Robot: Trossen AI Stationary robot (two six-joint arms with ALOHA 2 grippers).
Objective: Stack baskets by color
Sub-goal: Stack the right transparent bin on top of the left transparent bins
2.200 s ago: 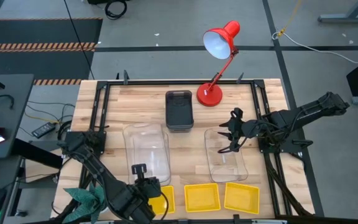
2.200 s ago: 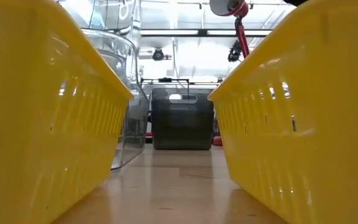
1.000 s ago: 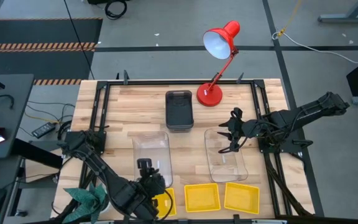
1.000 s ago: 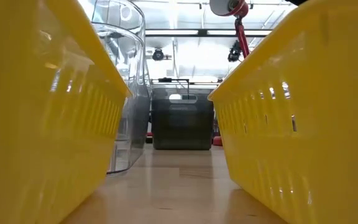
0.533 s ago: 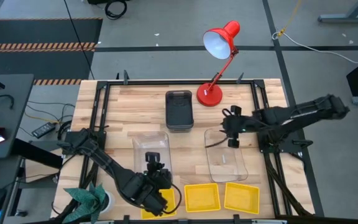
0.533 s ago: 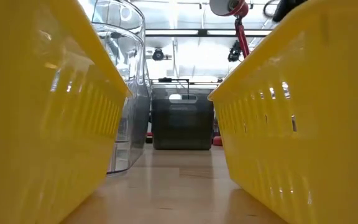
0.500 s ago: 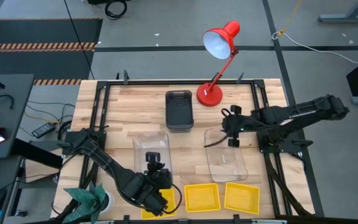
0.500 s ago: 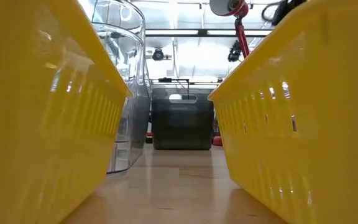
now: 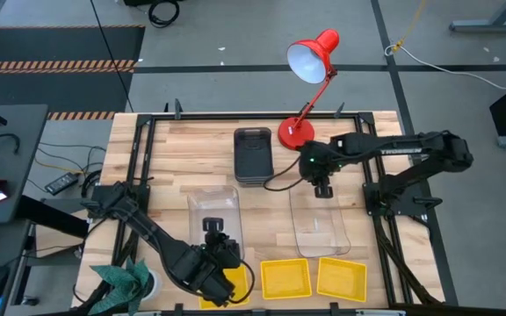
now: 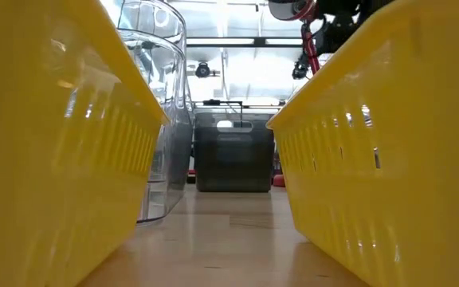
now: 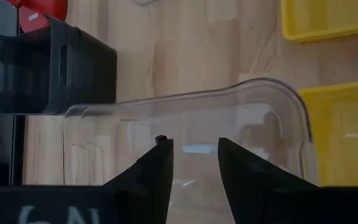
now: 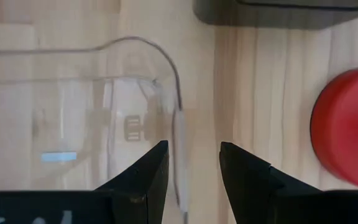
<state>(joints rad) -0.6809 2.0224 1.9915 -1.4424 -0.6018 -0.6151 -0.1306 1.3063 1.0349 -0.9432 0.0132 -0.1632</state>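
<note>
The bench (image 9: 165,158) is a pale wooden top in a dark frame; no readable writing or brand shows on any basket (a small pale label sits on each clear floor, too small to read). The red desk lamp (image 9: 308,83) stands just beyond the right end effector (image 9: 321,189), its round base (image 12: 347,127) close beside the fingers in the right wrist view. Under that end effector lies a clear basket (image 9: 321,225), long axis running from the lamp side toward the front edge; the end effector hangs over its far rim, the two fingers (image 12: 148,177) apart with a rounded corner of the rim between them, and I cannot tell whether they touch it. The other clear basket (image 9: 214,211) lies parallel, just ahead of the left end effector (image 9: 213,235), whose fingers (image 11: 157,168) stand apart above its open interior; contact cannot be told. The dark grey stack (image 9: 253,155) sits beyond both clear baskets, long axis the same way, nearer the lamp base. Three yellow baskets line the front edge; one (image 9: 235,283) is partly under the left arm, the middle one (image 9: 285,278) and the third (image 9: 341,277) lie beside it, in front of the right clear basket.
</note>
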